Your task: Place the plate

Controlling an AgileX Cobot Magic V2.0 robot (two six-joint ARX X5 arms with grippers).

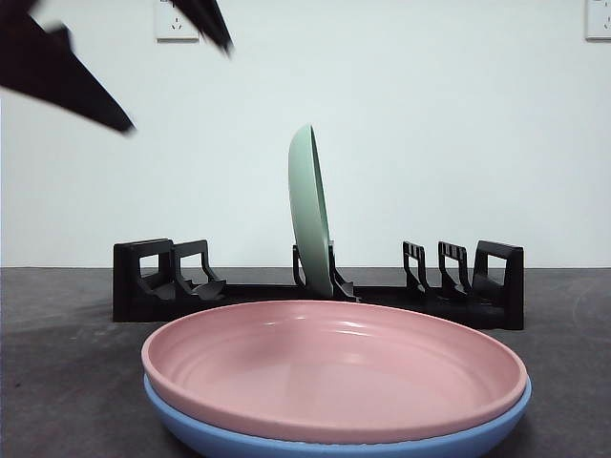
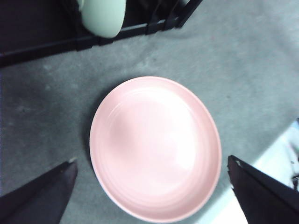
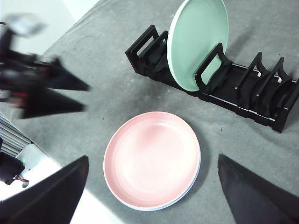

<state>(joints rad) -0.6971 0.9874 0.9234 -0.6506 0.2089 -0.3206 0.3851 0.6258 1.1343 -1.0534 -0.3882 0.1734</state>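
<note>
A pink plate (image 1: pixel 334 367) is lying flat on the grey table (image 3: pixel 117 70), stacked directly on a blue plate (image 1: pixel 286 441) whose rim is showing beneath it in the front view. Behind the stack, a black dish rack (image 1: pixel 315 286) is sitting across the table, and a green plate (image 1: pixel 310 210) is standing upright on edge in one of its middle slots; the slots to either side of it are holding nothing. The left gripper (image 2: pixel 152 175) is hovering above and to the left of the pink plate, jaws spread wide, gripping nothing and clear of its rim. The right gripper (image 3: pixel 152 179) is hanging higher over the same stack, jaws likewise wide apart and empty, with the rack and green plate in sight beyond. In the right wrist view the left arm's jaws are appearing as blurred dark wedges off to one side of the stack. In the front view, black jaw tips are showing at the upper left corner.
</note>
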